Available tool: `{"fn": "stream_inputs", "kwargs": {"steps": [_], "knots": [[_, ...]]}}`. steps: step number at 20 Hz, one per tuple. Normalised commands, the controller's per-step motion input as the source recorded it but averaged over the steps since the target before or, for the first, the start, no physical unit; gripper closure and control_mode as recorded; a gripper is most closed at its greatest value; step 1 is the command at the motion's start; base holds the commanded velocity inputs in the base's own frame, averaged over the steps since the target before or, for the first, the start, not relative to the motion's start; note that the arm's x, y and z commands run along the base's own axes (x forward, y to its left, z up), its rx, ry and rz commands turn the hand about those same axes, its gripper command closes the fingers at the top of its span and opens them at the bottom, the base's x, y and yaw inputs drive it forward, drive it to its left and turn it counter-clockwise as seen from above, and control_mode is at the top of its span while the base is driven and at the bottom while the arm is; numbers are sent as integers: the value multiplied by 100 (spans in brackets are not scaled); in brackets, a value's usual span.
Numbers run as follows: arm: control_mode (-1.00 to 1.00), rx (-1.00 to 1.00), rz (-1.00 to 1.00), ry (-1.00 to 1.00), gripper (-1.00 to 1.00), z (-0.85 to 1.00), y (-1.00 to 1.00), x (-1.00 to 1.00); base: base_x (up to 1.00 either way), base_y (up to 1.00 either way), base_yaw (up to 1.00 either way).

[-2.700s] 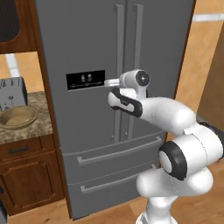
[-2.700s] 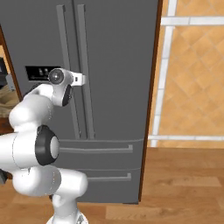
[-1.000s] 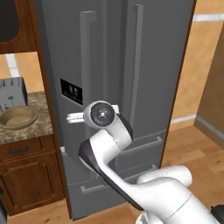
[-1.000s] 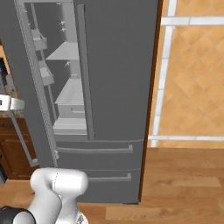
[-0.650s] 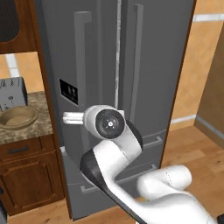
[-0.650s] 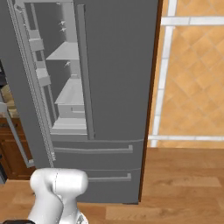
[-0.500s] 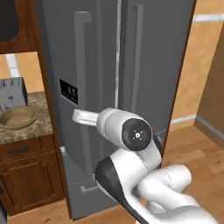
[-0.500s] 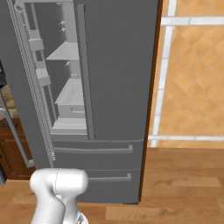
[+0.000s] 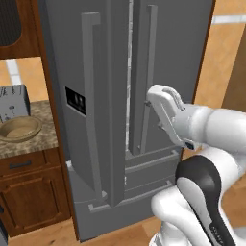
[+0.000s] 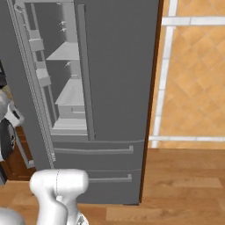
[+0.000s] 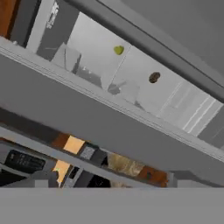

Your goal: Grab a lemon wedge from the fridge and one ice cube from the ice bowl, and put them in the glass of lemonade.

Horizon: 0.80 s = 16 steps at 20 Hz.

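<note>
One fridge door swung open | lemon wedge on a shelf inside, apart from brown lump | gripper released, holding nothing

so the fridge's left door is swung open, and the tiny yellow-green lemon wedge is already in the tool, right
Not quite. The tall grey steel fridge does have its left door open, but the tiny yellow-green lemon wedge lies inside the fridge, as the hand view shows; nothing is in the tool.

The silver toaster beside the shallow tan wooden bowl is cut off at the picture's edge; the bowl's contents are too indistinct to tell.
</note>
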Motion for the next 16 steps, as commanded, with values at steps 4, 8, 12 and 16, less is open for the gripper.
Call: {"fn": "stream_inputs", "kwargs": {"steps": [4,8,12,16], "knots": [[-100,67,1,23,-100,-82,-100,0,0,0,0],[-100,35,4,27,-100,-100,-77,33,0,0,0],[-100,42,0,22,-100,-100,-45,71,0,0,0],[-100,41,1,32,-100,-100,25,100,0,0,0]]}}
